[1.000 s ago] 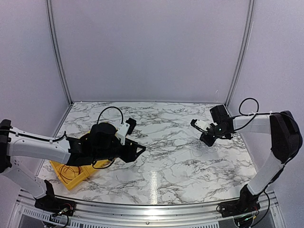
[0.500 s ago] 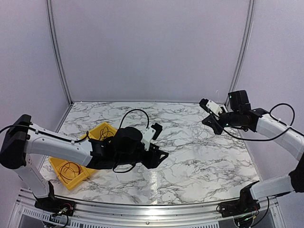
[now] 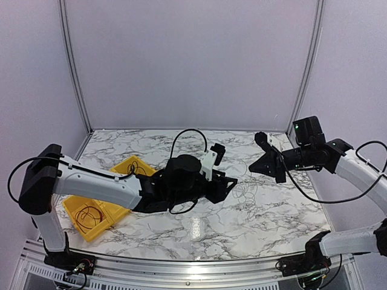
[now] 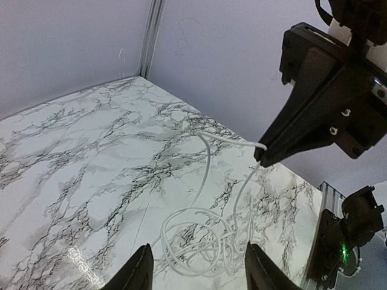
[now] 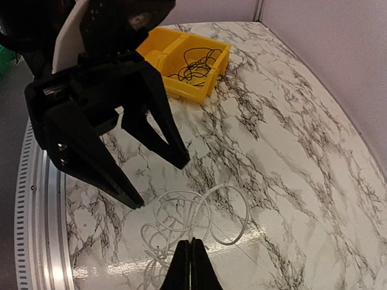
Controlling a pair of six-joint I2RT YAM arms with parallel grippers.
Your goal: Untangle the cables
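A tangle of thin white cable (image 3: 245,192) lies in loose loops on the marble table right of centre. It also shows in the left wrist view (image 4: 205,237) and the right wrist view (image 5: 181,220). My right gripper (image 3: 252,168) is shut on one strand of it (image 5: 190,257) and holds that strand up off the table above the loops. Its tip shows in the left wrist view (image 4: 263,158). My left gripper (image 3: 231,186) is open and empty (image 4: 198,272), well above the table just left of the tangle, apart from it. Thin black cables (image 5: 193,65) lie in a yellow bin.
The yellow bin (image 3: 123,164) with compartments stands at the table's left (image 5: 158,37), behind the left arm. Grey walls close the back and both sides. A metal rail (image 3: 181,266) runs along the near edge.
My left arm has reached right, from beside the yellow bin to the white tangle. My right gripper has moved well up with the strand still in it.
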